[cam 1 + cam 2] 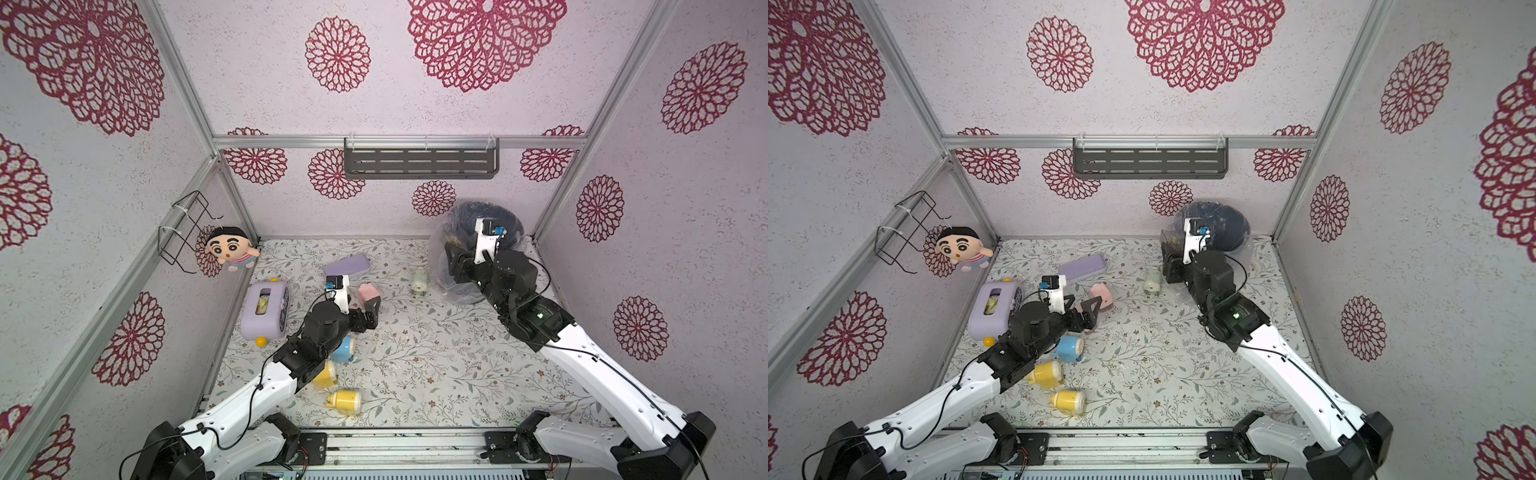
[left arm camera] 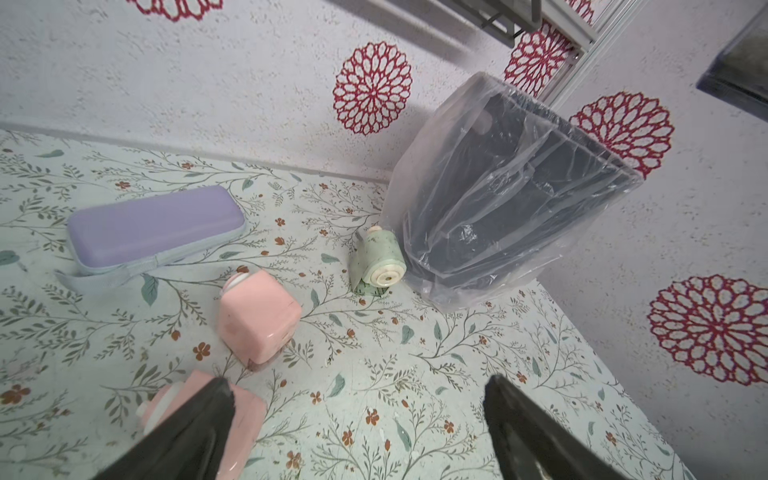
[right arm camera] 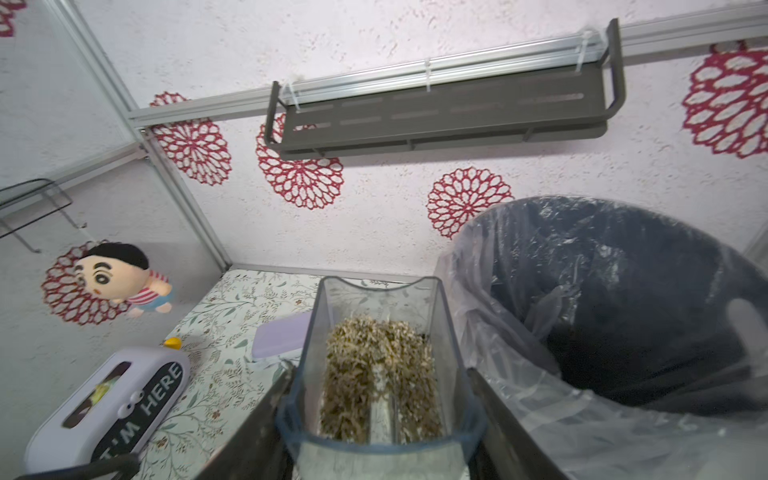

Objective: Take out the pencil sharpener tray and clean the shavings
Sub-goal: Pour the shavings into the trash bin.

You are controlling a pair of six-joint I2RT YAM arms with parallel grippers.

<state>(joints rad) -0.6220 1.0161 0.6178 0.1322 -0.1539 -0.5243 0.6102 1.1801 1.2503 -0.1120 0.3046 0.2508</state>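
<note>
Right now my right gripper [image 3: 379,399] is pinching a clear plastic pencil sharpener tray [image 3: 374,297] by its two long sides, one finger on each wall. The tray sits roughly level, open side up. The shavings [image 3: 374,353] are all in there, a heap of tan-brown flakes covering most of the tray floor.

I've got it up off the floral-print table [image 2: 415,395], just beside the rim of the dark round bin lined with a clear plastic bag [image 3: 623,291]. From my wrist cam the tray is next to the opening rather than over it. In a top view the gripper [image 1: 455,266] overlaps the near edge of the bag.

My left gripper [image 2: 357,382] has its fingers spread wide with nothing between them, held well above the table. The pink boxy pencil sharpener [image 2: 259,320] is just ahead of it. A second pink piece [image 2: 199,411] sits partly behind one finger, and I can't tell whether they touch.

Farther back are a mint green sharpener [image 2: 378,262] lying right against the bin bag and a flat lavender zip case [image 2: 153,224].
</note>
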